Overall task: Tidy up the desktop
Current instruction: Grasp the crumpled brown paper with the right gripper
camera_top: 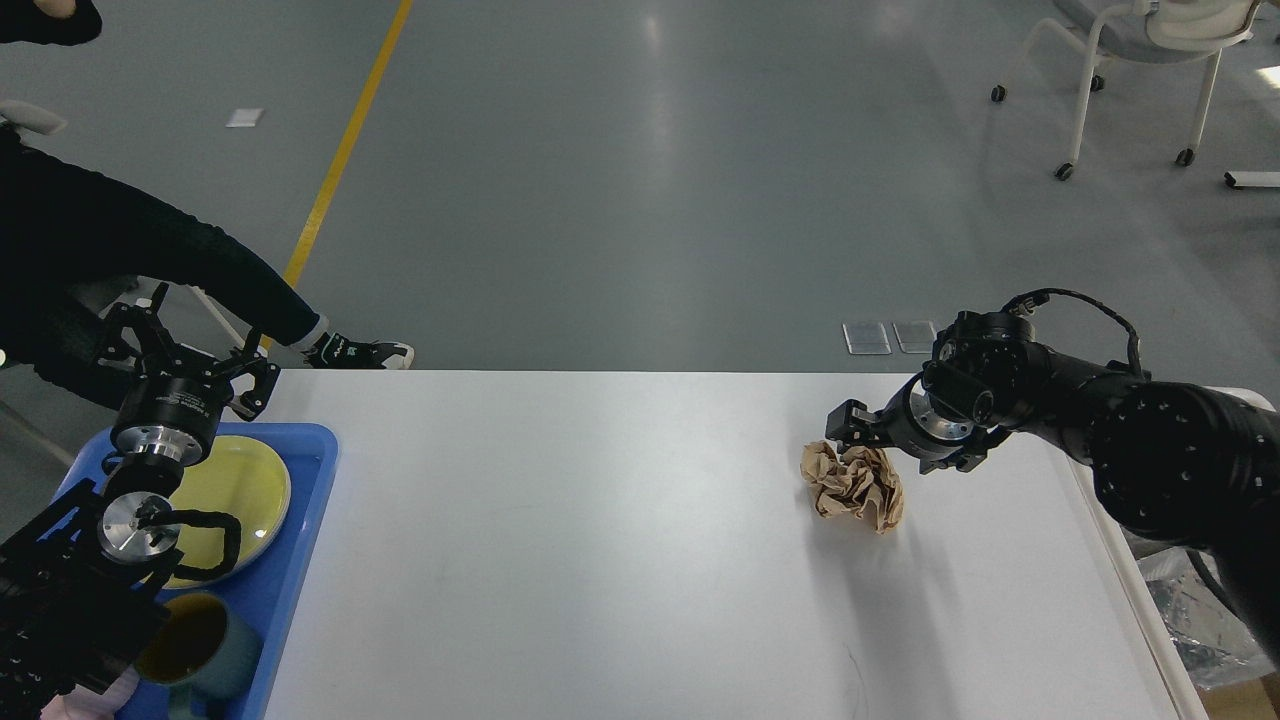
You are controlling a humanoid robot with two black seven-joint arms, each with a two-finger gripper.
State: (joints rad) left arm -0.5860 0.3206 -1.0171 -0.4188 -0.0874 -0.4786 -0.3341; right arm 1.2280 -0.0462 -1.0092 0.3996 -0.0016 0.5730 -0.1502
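The white desktop [620,560] fills the lower half of the head view. A crumpled ball of brown paper [853,485] lies on it at the right. My right gripper [900,445] hangs just behind and to the right of the paper, fingers spread, open and empty, apart from the paper. My left gripper [187,350] is open and empty, raised over the far end of a blue tray [305,520] at the desktop's left edge.
The tray holds a yellow plate [235,485] and a teal mug [195,640]. A person's dark leg and shoe [355,352] stand just beyond the far left edge. Clear plastic bags [1195,610] lie off the right edge. A wheeled chair [1140,60] stands far right.
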